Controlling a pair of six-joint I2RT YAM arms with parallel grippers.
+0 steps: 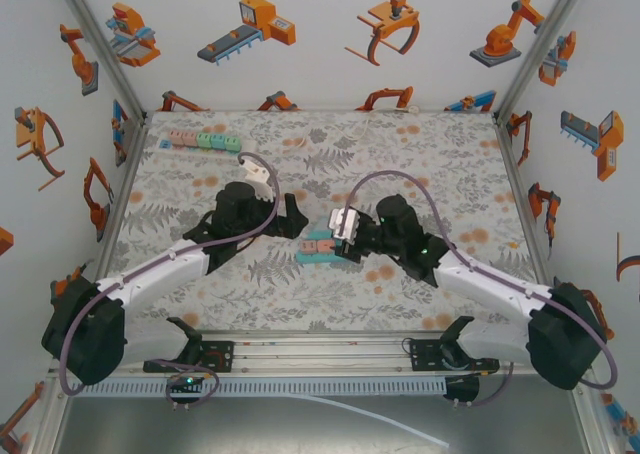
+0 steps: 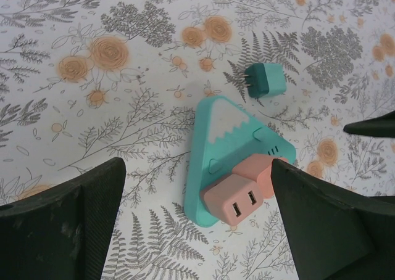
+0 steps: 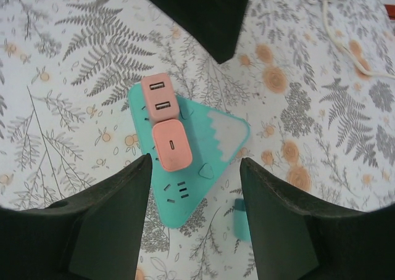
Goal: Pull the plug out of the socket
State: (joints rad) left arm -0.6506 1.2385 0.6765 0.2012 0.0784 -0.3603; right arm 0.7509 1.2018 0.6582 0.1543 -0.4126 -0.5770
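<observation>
Left wide, right part open, my left tool (image 2: 197,169) and right tool (image 3: 195,163) hover pre-grasp at the teal triangular socket (image 3: 185,203); next, pinch the apparently seated pink blocky plug (image 3: 170,145), pull.

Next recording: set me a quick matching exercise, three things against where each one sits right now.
Things:
1. pink plugs
2. small teal plug
3. row of coloured blocks

Places:
A. loose on the table, apart from the socket
B. near the table's far left edge
C. seated on the teal triangular socket

Pairs: 1-C, 2-A, 3-B.
</observation>
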